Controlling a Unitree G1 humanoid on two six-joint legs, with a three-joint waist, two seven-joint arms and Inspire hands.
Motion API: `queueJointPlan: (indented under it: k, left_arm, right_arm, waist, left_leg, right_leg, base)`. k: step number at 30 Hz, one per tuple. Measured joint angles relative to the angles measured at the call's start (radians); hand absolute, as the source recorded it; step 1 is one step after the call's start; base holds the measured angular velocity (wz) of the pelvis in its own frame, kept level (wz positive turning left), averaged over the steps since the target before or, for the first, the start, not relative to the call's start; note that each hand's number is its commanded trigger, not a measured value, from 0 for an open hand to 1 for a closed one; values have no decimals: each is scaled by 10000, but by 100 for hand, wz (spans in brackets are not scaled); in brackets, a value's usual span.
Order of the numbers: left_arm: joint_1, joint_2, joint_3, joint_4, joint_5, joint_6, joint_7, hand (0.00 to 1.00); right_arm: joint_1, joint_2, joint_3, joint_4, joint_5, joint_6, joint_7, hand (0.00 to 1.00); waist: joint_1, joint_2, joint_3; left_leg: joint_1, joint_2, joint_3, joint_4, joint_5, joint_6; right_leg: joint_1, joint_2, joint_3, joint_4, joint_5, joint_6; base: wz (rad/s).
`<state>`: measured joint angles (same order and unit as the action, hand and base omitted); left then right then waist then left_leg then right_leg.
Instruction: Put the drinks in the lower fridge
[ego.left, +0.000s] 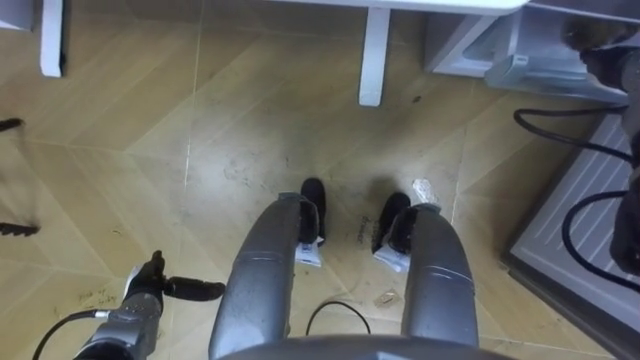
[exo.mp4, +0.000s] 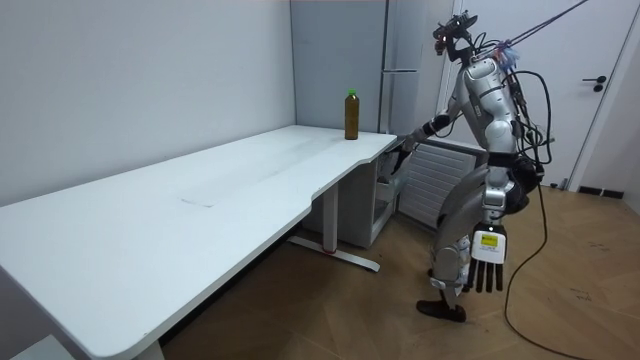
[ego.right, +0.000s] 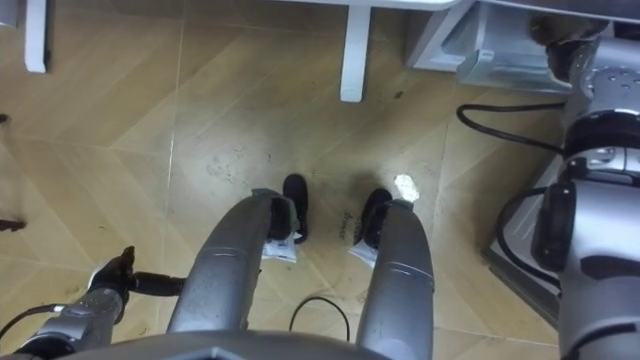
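Note:
A brown drink bottle with a green cap (exo.mp4: 351, 115) stands upright on the far corner of the white table (exo.mp4: 200, 210), close to the tall grey fridge (exo.mp4: 400, 50). I stand at that table end, facing the fridge. My right arm (ego.right: 600, 150) reaches forward, and my right hand (exo.mp4: 401, 143) is at the pulled-out drawer in the lower fridge; its fingers are hidden. My left hand (ego.left: 150, 290) hangs by my thigh, open and empty, fingers straight (exo.mp4: 487, 265). Neither hand touches the bottle.
The ribbed inside of the open lower door (ego.left: 575, 225) lies close on my right. A white table leg (ego.left: 373, 55) stands on the wooden floor ahead of my feet. A small white scrap (ego.left: 421, 187) lies by my right foot.

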<state>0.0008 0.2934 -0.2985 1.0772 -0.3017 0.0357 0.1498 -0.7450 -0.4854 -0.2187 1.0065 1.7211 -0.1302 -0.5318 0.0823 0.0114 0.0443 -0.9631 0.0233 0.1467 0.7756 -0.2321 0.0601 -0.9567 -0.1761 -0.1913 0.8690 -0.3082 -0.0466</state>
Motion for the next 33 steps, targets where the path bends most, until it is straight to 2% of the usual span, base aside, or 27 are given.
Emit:
queueJointPlan:
  k: [8, 13, 19, 24, 28, 30, 33]
  left_arm:
    - [39, 8, -4, 24, -24, -20, -1, 0]
    - [78, 11, -5, 37, -26, -29, -47, 0]
    - [92, 12, -7, 36, -186, 47, -56, 0]
    - [100, 10, 34, 41, -115, 156, -300, 0]
    - [107, 6, 122, 68, -97, 151, -634, 0]
    - [128, 1, 157, 108, -97, 157, -828, 0]
    - [217, -35, 234, 142, -102, 227, -979, 0]
  right_arm:
    - [-10, 9, -3, 124, 37, 10, 54, 0]
    - [18, 46, -3, 733, 36, 36, 127, 0]
    - [103, 85, -2, 1337, 36, 352, 674, 0]
    - [633, 213, 6, 1823, -23, 880, 1294, 0]
    - [1128, 470, 3, 1995, -139, 888, 1709, 0]
    - [1676, 587, 11, 2031, -458, 888, 2179, 0]
    - [2254, 692, 13, 2036, -791, 881, 2608, 0]
  waist:
    - [-51, -16, 0]
    - [-68, -39, -1]
    - [32, -134, 1]
    - [89, -204, 13]
    - [291, -172, 5]
    - [309, -47, -8]
    - [355, -4, -10]
  left_leg:
    - [292, 10, 82, -205, 9, 4]
    - [697, 43, 143, -393, 10, 6]
    - [1132, 57, 155, -600, 9, 5]
    - [2030, 43, 160, -974, 14, -8]
    - [2680, 161, 125, -1222, 9, -24]
    - [3107, 185, -37, -1449, 13, -33]
    - [3743, 126, -129, -1997, 35, -32]
  right_leg:
    - [271, -94, -68, -143, 9, -7]
    - [734, -47, -112, -419, 25, 31]
    - [1131, 39, -60, -752, 102, 94]
    - [2049, 44, -128, -1143, 99, 104]
    - [2846, 247, -213, -1718, 240, 166]
    - [3506, 357, -475, -2230, 358, 212]
    - [4216, 471, -556, -2816, 497, 328]
  base:
    - [0]
    - [0]
    - [-5]
    - [0]
    - [-5]
    - [14]
    - [8]
